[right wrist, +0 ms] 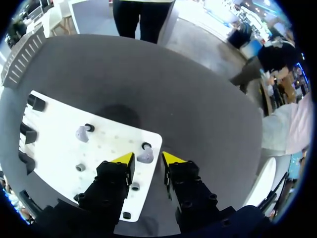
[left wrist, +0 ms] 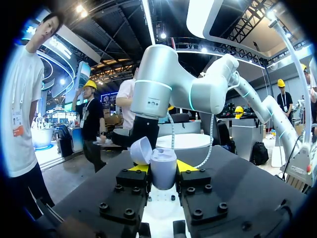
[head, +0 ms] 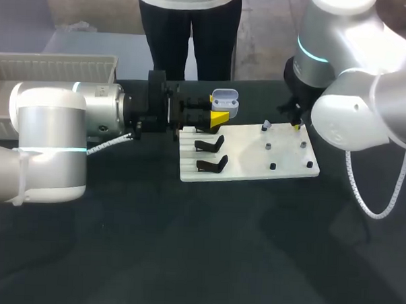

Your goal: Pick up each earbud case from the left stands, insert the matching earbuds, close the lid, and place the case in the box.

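The white box [head: 55, 66] sits at the table's 10 o'clock corner, along the far edge, with my left arm [head: 48, 145] crossing just below it at its 5 o'clock. The widest open room is the bare dark table [head: 185, 259] stretching toward 6 o'clock from the white board [head: 256, 169]. There is also a free strip of table at the board's 3 o'clock.

My left gripper [head: 217, 116] hangs at the board's 11 o'clock corner, above the 3 black stands [head: 212, 145] that line the board's 9 o'clock edge. It is clamped on the earbud case [head: 225, 102], with both yellow tips pressing its sides. In the left wrist view the case stands upright between the fingers and its lid [left wrist: 141, 150] is flipped open, tilted off to one side.

My right gripper [head: 296, 124] is low over the board's 1 o'clock corner, close to that edge. In the right wrist view its fingers are spread, with 1 earbud [right wrist: 145, 157] sitting between the tips on a black peg [right wrist: 146, 146]. It is gripping nothing. A 2nd earbud [right wrist: 81, 133] rests further in on the board.
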You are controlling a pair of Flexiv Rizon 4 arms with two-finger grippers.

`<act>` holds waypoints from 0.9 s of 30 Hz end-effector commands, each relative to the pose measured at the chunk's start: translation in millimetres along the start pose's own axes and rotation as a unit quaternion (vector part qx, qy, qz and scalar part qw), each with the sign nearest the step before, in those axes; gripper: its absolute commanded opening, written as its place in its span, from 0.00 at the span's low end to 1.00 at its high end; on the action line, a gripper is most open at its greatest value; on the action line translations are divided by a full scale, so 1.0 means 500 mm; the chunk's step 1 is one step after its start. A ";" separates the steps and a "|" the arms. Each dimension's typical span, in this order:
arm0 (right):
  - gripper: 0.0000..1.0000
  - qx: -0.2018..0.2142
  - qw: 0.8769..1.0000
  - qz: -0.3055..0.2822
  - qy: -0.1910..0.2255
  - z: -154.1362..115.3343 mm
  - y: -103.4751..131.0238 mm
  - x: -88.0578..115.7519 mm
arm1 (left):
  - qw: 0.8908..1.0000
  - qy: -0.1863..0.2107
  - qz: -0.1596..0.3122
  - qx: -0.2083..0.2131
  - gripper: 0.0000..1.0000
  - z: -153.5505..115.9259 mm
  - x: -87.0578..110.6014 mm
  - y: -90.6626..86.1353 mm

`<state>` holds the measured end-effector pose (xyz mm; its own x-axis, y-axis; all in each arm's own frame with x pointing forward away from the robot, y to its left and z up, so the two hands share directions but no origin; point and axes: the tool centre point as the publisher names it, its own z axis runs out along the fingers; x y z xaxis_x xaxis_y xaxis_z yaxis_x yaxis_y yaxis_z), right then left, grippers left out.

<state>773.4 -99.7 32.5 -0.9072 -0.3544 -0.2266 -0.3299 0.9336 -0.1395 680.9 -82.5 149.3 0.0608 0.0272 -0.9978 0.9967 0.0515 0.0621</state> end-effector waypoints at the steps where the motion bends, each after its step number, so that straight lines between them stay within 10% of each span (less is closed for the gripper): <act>1: 0.33 0.000 1.000 0.000 0.004 0.003 0.004 -0.005 | 1.000 -0.002 0.002 -0.003 0.00 0.001 0.002 -0.002; 14: 0.29 -0.003 1.000 0.004 0.006 0.004 0.010 -0.004 | 1.000 -0.002 0.002 -0.003 0.00 0.001 0.002 -0.002; 20: 0.00 -0.003 1.000 0.006 0.009 0.007 0.010 -0.005 | 1.000 -0.002 0.002 -0.003 0.00 0.001 0.002 -0.002; 27: 0.00 0.000 1.000 0.008 0.012 0.001 0.006 -0.005 | 1.000 -0.002 0.002 -0.003 0.00 0.001 0.002 -0.002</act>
<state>772.2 -96.6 30.6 -0.9160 -0.3401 -0.2127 -0.3174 0.9388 -0.1337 680.9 -82.5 149.4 0.0608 0.0272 -0.9978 0.9967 0.0515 0.0621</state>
